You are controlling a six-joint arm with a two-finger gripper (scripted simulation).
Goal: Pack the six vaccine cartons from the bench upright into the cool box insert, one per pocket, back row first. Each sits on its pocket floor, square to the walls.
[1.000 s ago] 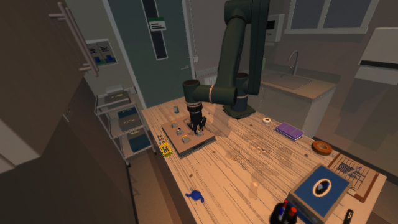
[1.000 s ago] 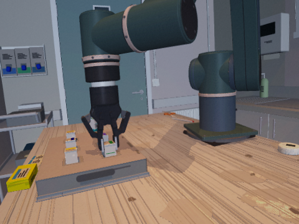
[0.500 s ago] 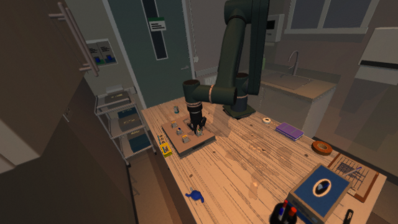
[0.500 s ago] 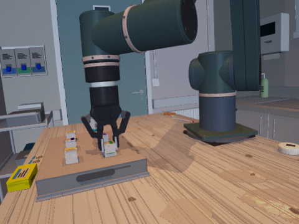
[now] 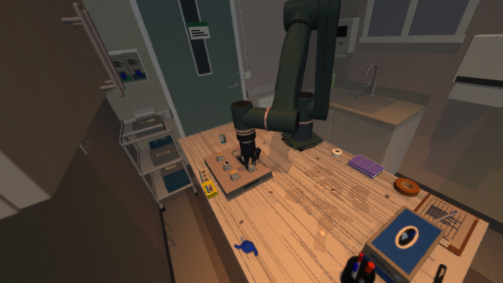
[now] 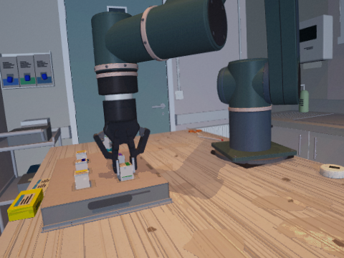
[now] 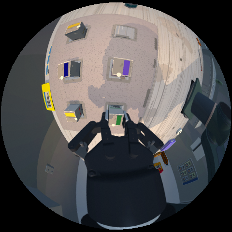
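The green-banded carton stands upright in the near pocket of the insert's right column, between my fingers. The cool box insert lies on the bench's left end. A purple-banded carton fills the middle pocket behind it, and the far pocket is empty. The left column holds a yellow-banded carton, a blue-banded carton and another yellow-banded carton. My gripper reaches straight down over the insert and is closed on the green-banded carton.
The bench's left edge runs just past the insert, with a yellow box beside it. The arm's base stands to the right. A tape roll, a purple book and a blue box lie further along the bench.
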